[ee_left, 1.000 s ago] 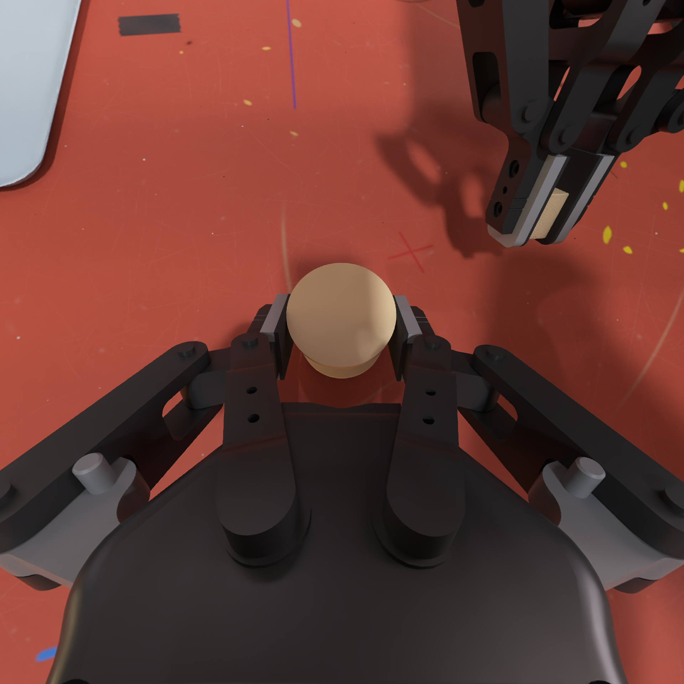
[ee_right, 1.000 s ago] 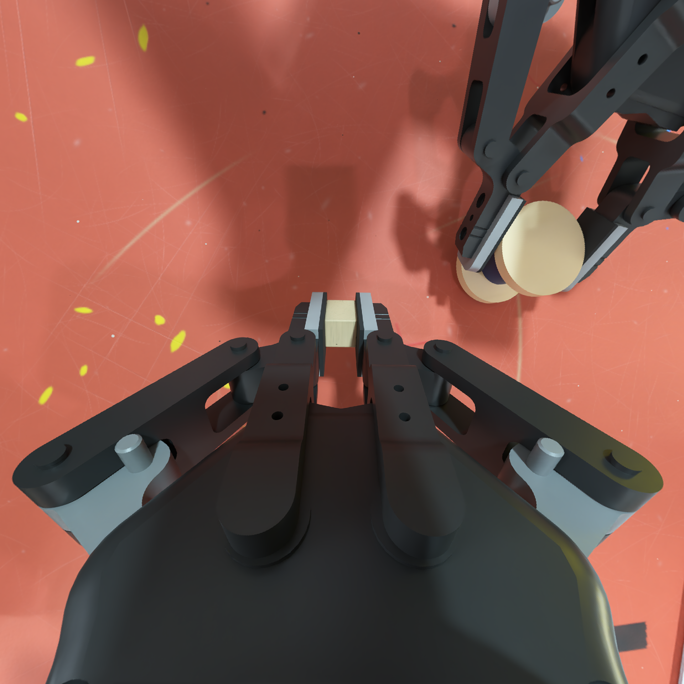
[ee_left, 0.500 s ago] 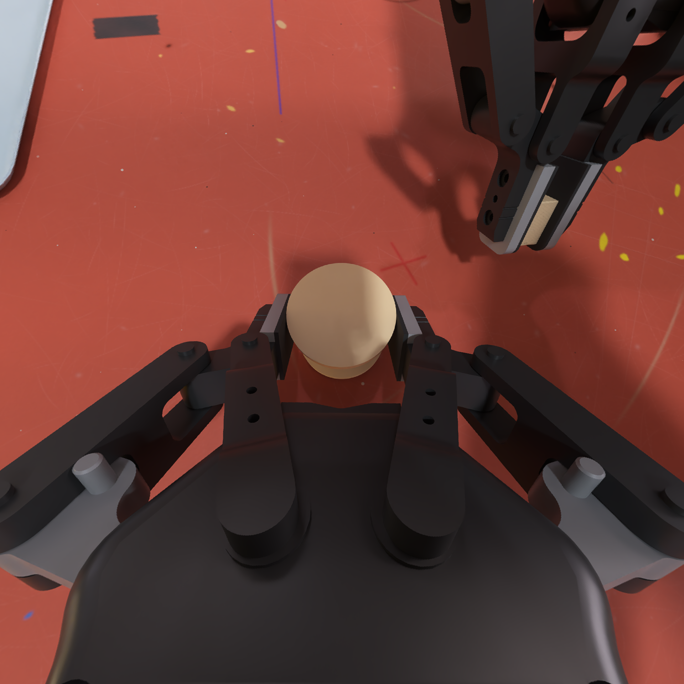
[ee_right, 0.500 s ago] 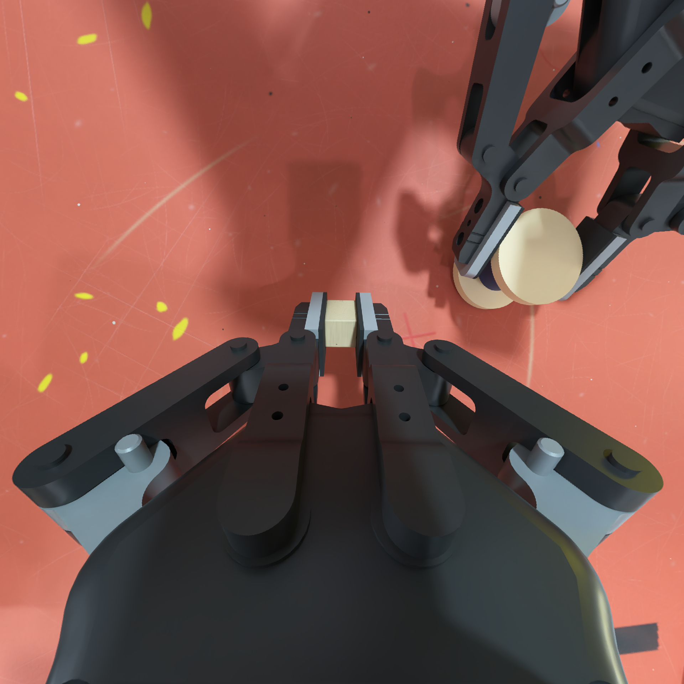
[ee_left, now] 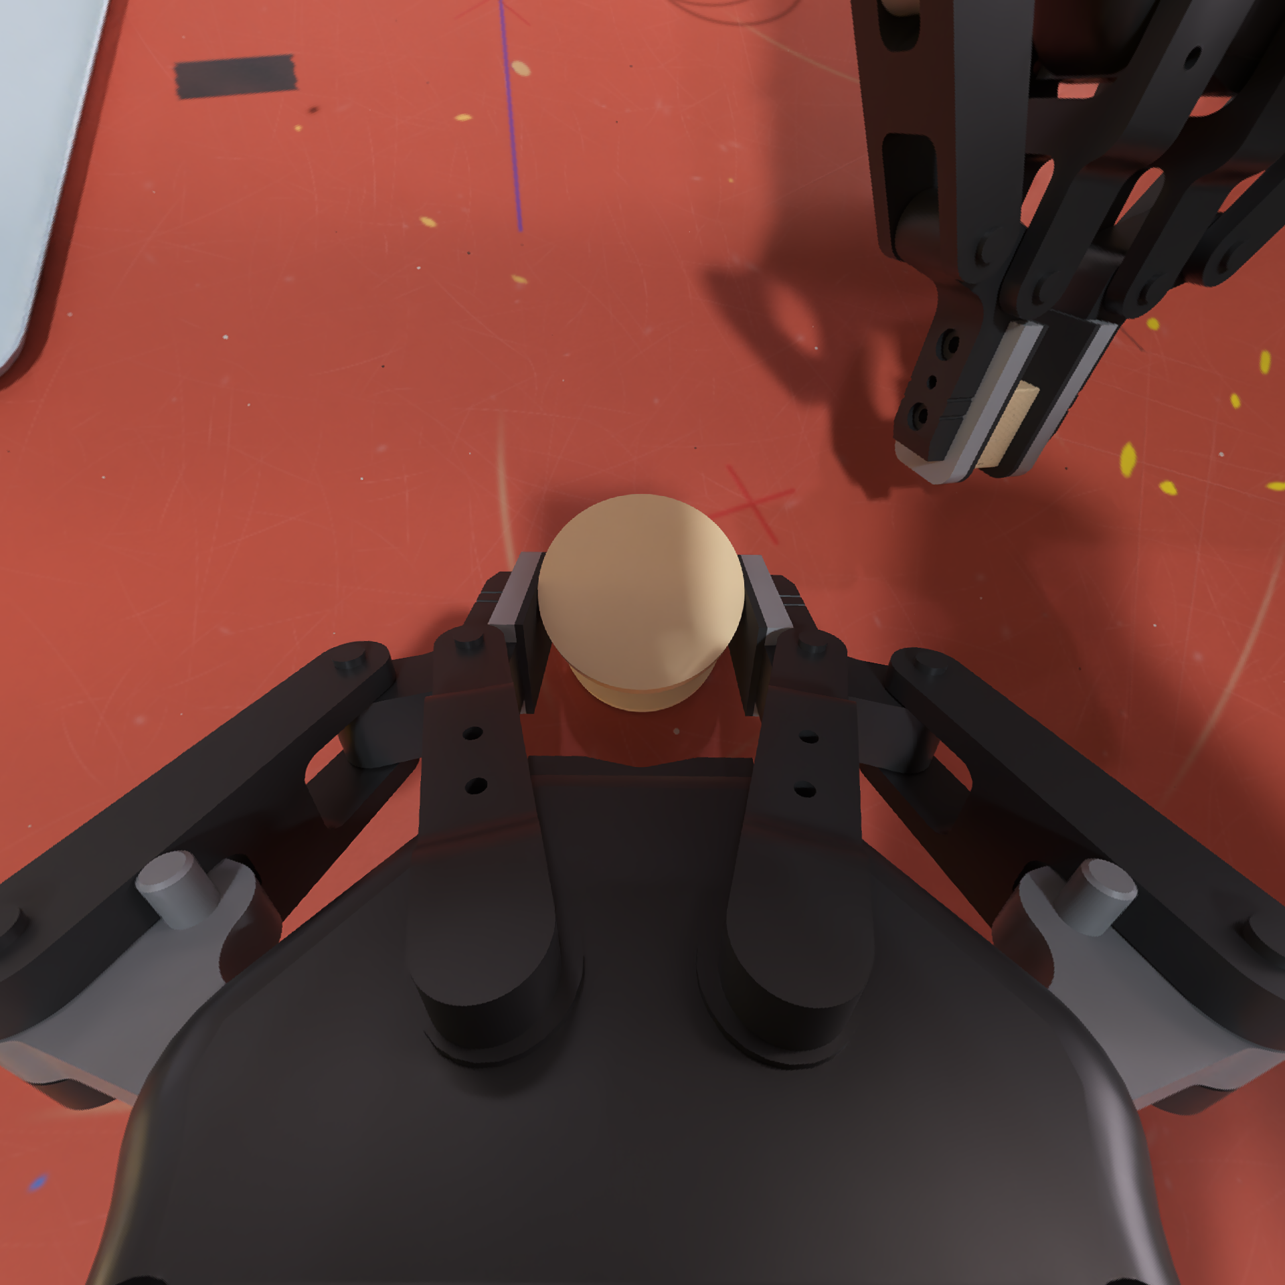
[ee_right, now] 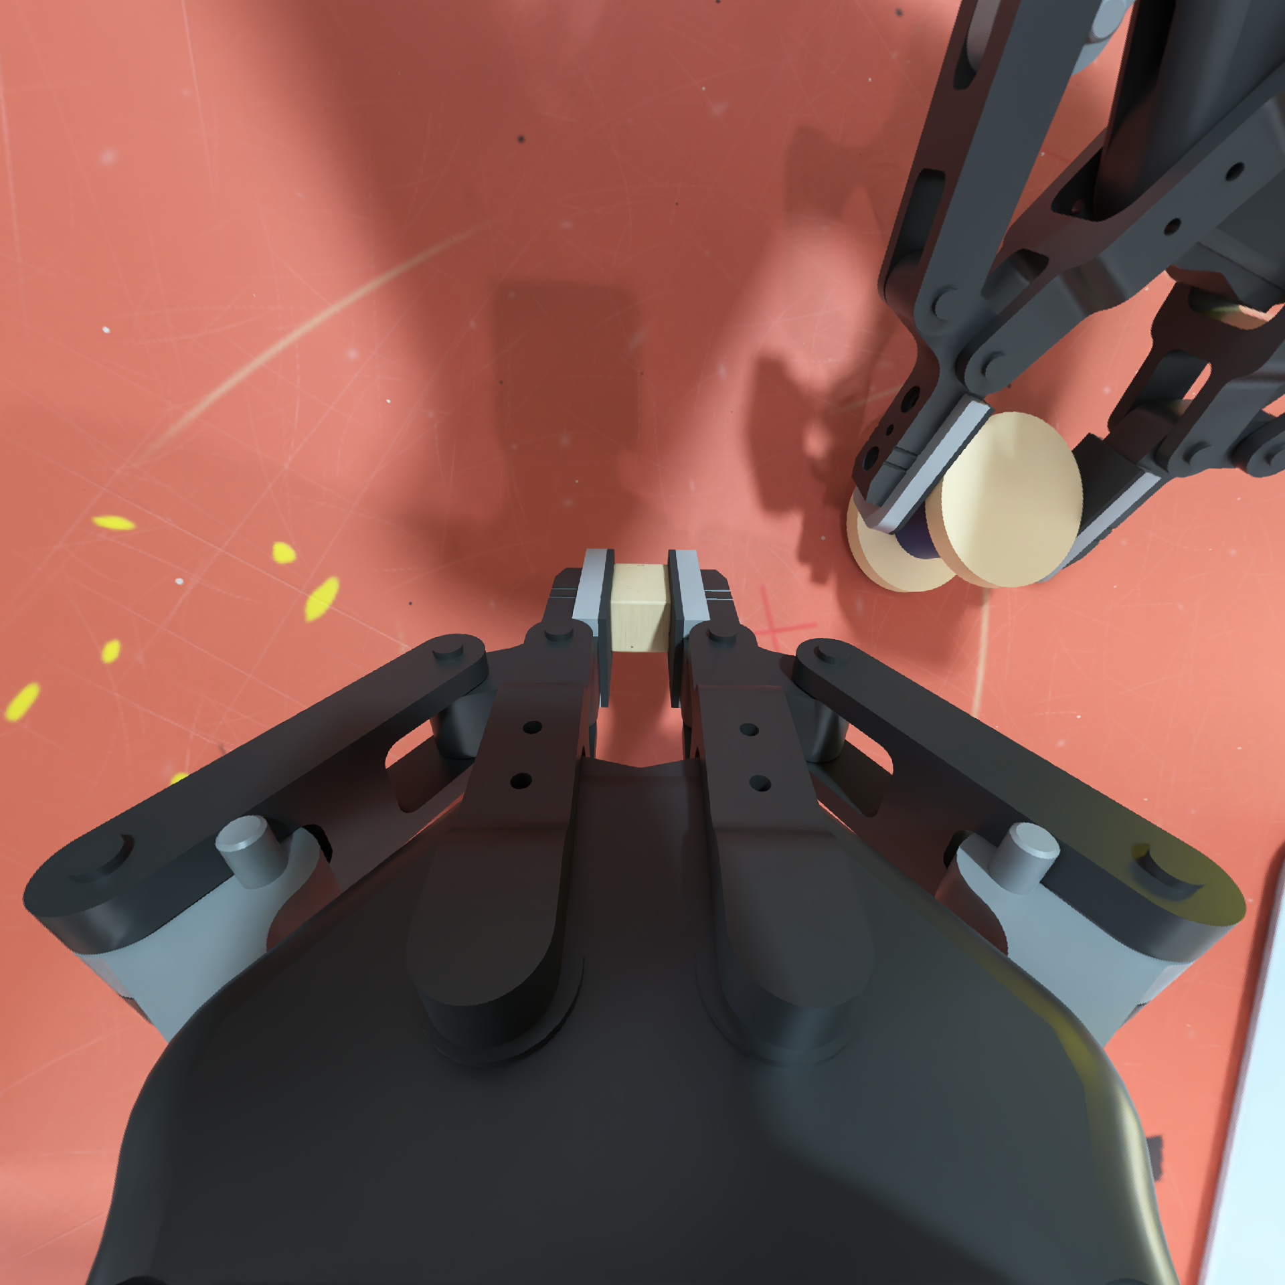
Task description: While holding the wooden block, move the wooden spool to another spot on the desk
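My left gripper [ee_left: 640, 587] is shut on the wooden spool [ee_left: 640, 591], a tan spool seen from above its round top disc, low over the red desk [ee_left: 348, 348]. In the right wrist view the spool [ee_right: 1008, 500] shows both discs and a dark core, with the left gripper [ee_right: 973, 518] clamped across it; I cannot tell whether its lower disc touches the desk. My right gripper [ee_right: 640, 591] is shut on the small pale wooden block [ee_right: 638, 612] and holds it above the desk. In the left wrist view the right gripper [ee_left: 987, 445] hangs to the upper right with the block [ee_left: 1008, 424] between its pads.
A pale grey panel [ee_left: 35, 174] lies at the far left, also along the right edge of the right wrist view [ee_right: 1251, 1112]. A black tape patch [ee_left: 236, 76], a purple line [ee_left: 511, 125], a red cross mark [ee_left: 754, 504] and yellow flecks [ee_left: 1126, 459] mark the desk.
My left gripper has carried the spool a short way across the desk, away from the grey panel. My right gripper shifted a little with the block, then stayed. Both grips are unchanged.
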Controlling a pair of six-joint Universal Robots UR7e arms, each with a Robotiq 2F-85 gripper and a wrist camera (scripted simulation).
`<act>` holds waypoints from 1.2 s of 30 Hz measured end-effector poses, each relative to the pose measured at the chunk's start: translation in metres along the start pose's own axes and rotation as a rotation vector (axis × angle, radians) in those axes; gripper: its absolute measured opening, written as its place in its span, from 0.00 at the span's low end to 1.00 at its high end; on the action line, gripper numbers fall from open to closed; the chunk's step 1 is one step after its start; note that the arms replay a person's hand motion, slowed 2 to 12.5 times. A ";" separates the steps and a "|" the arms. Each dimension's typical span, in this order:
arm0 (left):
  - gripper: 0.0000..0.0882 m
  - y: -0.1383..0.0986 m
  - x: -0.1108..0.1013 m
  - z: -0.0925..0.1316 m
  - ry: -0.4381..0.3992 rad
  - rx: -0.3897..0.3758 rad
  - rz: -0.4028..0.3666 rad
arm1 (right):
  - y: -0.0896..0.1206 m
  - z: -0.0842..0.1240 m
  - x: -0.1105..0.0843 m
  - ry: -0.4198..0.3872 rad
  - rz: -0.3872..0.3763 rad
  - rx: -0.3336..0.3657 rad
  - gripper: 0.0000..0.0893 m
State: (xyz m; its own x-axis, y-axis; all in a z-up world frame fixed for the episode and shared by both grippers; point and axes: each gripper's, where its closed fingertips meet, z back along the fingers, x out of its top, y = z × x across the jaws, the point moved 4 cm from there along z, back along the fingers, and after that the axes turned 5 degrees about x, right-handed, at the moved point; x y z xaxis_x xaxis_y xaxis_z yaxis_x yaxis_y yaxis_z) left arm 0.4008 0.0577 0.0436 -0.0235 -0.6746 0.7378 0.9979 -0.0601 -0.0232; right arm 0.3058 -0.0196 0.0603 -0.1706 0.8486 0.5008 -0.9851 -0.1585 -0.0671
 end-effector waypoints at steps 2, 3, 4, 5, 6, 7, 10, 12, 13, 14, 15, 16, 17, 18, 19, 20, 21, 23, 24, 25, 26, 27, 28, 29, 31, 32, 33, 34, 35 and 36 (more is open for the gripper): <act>0.51 0.000 0.000 0.000 -0.003 0.001 -0.003 | 0.001 -0.001 0.000 0.011 0.022 -0.018 0.15; 0.51 0.000 0.000 0.000 -0.004 0.001 -0.003 | 0.001 -0.001 -0.001 0.016 0.033 -0.027 0.15; 0.51 0.000 0.001 0.000 -0.006 0.001 -0.002 | 0.001 -0.002 -0.001 0.020 0.042 -0.036 0.15; 0.51 0.000 0.001 0.000 -0.006 0.001 -0.002 | 0.001 -0.002 -0.001 0.022 0.050 -0.046 0.15; 0.51 0.000 0.001 0.000 -0.007 0.001 -0.003 | 0.001 -0.002 0.000 0.023 0.057 -0.057 0.15; 0.51 0.000 0.001 0.000 -0.007 0.002 -0.003 | 0.001 -0.002 0.000 0.024 0.064 -0.067 0.15; 0.51 0.000 0.001 0.000 -0.007 0.004 -0.007 | 0.001 -0.002 0.000 0.031 0.083 -0.102 0.15; 0.51 0.000 0.001 0.000 -0.006 0.004 -0.010 | -0.001 -0.002 -0.001 0.038 0.096 -0.129 0.15; 0.51 0.000 0.001 0.000 -0.007 0.005 -0.011 | -0.001 -0.001 -0.001 0.039 0.101 -0.139 0.15; 0.51 0.000 0.001 0.000 -0.007 0.005 -0.013 | -0.001 -0.001 -0.001 0.038 0.104 -0.146 0.15; 0.51 0.000 0.001 0.000 -0.009 0.005 -0.014 | -0.001 -0.001 0.000 0.036 0.108 -0.151 0.15; 0.51 0.000 0.002 0.000 -0.010 0.005 -0.015 | 0.000 -0.002 0.000 0.033 0.112 -0.156 0.15; 0.51 0.000 0.002 0.000 -0.012 0.005 -0.016 | 0.000 -0.002 0.000 0.033 0.117 -0.163 0.15; 0.51 0.000 0.002 0.000 -0.015 0.005 -0.016 | -0.001 -0.002 0.001 0.034 0.123 -0.172 0.15; 0.51 0.000 0.003 0.000 -0.017 0.004 -0.016 | -0.001 -0.001 0.000 0.037 0.130 -0.182 0.15; 0.51 0.000 0.003 0.000 -0.019 0.002 -0.015 | -0.002 -0.001 0.000 0.042 0.137 -0.193 0.15; 0.51 0.001 0.003 0.000 -0.020 0.002 -0.015 | -0.002 -0.001 0.000 0.046 0.144 -0.199 0.15; 0.51 0.001 0.004 0.000 -0.021 0.002 -0.017 | 0.000 -0.002 0.001 0.049 0.154 -0.203 0.15; 0.51 0.001 0.004 0.000 -0.021 0.002 -0.018 | 0.000 -0.003 0.001 0.048 0.156 -0.205 0.15; 0.51 0.001 0.004 0.000 -0.019 0.002 -0.020 | 0.000 -0.003 0.001 0.048 0.159 -0.205 0.15; 0.51 0.001 0.004 0.000 -0.018 0.003 -0.021 | 0.001 -0.003 0.001 0.047 0.161 -0.204 0.15; 0.51 0.001 0.004 0.000 -0.017 0.003 -0.023 | 0.001 -0.003 0.001 0.046 0.162 -0.203 0.15; 0.51 0.001 0.004 0.000 -0.017 0.004 -0.025 | 0.001 -0.003 0.001 0.046 0.161 -0.201 0.15; 0.51 0.001 0.004 0.000 -0.016 0.005 -0.026 | 0.002 -0.003 0.000 0.045 0.160 -0.199 0.15; 0.51 0.001 0.004 0.000 -0.017 0.005 -0.028 | 0.001 -0.001 0.000 0.043 0.158 -0.197 0.15; 0.51 0.001 0.004 0.000 -0.019 0.005 -0.028 | 0.001 0.000 -0.001 0.042 0.157 -0.199 0.15; 0.51 0.001 0.004 0.000 -0.021 0.004 -0.028 | 0.000 0.001 -0.001 0.041 0.155 -0.198 0.15; 0.51 0.000 0.004 0.000 -0.024 0.003 -0.026 | 0.000 0.002 -0.002 0.039 0.152 -0.196 0.15; 0.51 0.000 0.005 0.000 -0.026 0.002 -0.026 | 0.000 0.002 -0.002 0.037 0.150 -0.192 0.15; 0.51 0.000 0.005 0.000 -0.027 0.001 -0.025 | 0.000 0.002 -0.003 0.034 0.147 -0.187 0.15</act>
State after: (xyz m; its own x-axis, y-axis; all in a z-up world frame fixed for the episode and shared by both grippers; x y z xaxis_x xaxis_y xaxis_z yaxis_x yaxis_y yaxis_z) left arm 0.4012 0.0546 0.0473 -0.0471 -0.6527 0.7562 0.9971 -0.0761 -0.0036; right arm 0.3061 -0.0230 0.0611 -0.3101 0.8403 0.4447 -0.9361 -0.1882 -0.2972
